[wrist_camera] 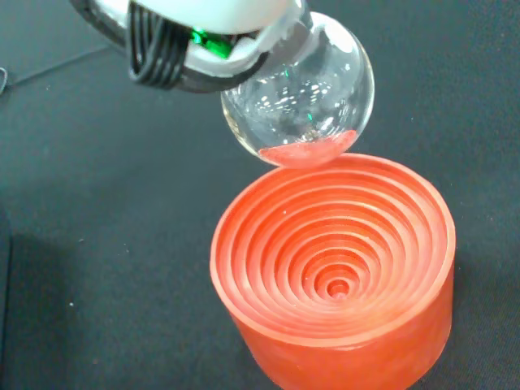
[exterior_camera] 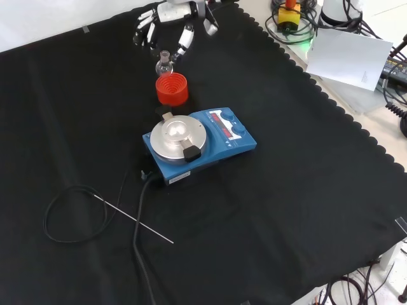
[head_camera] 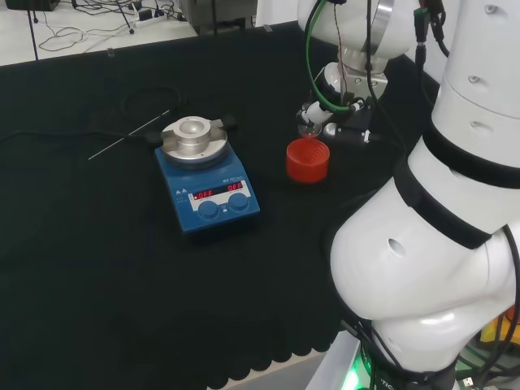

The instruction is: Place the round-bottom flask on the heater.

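The clear round-bottom flask (wrist_camera: 302,96) hangs just above the rim of the red ribbed stand (wrist_camera: 337,268), tilted, with its bulb free of the stand. The hand (exterior_camera: 170,14) is shut on the flask (exterior_camera: 165,63) near its neck, and a black finger (wrist_camera: 158,50) curls beside the glass. In the front view the hand reaches in from the top, above the stand (exterior_camera: 172,89). The blue heater (exterior_camera: 202,143) with its round silver plate (exterior_camera: 176,135) stands nearer the camera than the stand. In the head view the heater (head_camera: 205,175) is left of the stand (head_camera: 307,160), and the hand (head_camera: 340,123) holds the flask (head_camera: 309,127) behind it.
A thin metal rod (exterior_camera: 133,219) and a looped black cable (exterior_camera: 63,216) lie on the cloth in front of the heater. The heater's power lead (exterior_camera: 141,210) runs toward the cloth's near edge. The scalloped cloth edge (exterior_camera: 331,95) runs along the right.
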`<state>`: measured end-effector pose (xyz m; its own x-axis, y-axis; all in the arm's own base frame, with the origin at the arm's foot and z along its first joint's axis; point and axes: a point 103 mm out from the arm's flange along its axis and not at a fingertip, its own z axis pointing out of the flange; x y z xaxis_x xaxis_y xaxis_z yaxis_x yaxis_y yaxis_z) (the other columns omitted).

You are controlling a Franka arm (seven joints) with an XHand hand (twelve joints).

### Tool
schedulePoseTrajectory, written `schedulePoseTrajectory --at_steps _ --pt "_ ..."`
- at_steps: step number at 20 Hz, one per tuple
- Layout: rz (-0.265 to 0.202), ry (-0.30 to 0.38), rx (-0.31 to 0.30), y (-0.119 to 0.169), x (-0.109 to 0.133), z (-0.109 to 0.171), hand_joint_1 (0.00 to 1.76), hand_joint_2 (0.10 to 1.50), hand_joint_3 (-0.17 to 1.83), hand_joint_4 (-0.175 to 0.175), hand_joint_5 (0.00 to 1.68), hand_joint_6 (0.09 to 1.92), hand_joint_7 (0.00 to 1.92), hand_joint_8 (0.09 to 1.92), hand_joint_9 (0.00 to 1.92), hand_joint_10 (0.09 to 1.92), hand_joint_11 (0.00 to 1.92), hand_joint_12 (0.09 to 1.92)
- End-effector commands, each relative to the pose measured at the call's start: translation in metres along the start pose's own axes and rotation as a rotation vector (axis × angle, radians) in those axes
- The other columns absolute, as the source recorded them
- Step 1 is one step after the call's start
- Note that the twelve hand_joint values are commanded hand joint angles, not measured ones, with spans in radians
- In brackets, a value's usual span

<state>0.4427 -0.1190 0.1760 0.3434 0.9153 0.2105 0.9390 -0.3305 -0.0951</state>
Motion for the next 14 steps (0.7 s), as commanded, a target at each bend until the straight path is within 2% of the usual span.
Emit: schedulePoseTrajectory --at_steps 1,6,14 --pt "-0.026 0.002 -0.023 -0.020 0.034 -0.047 1.11 0.70 0.68 0.122 1.17 0.87 0.35 0.66 0.59 0.61 0.18 1.38" --pt "-0.066 0.011 -0.033 -0.022 0.064 -0.065 1.11 0.69 0.68 0.116 1.17 0.87 0.34 0.66 0.58 0.61 0.18 1.38" --pt "-0.160 0.006 -0.011 -0.010 0.131 -0.079 1.11 0.69 0.69 0.110 1.17 0.87 0.33 0.66 0.58 0.61 0.18 1.38"
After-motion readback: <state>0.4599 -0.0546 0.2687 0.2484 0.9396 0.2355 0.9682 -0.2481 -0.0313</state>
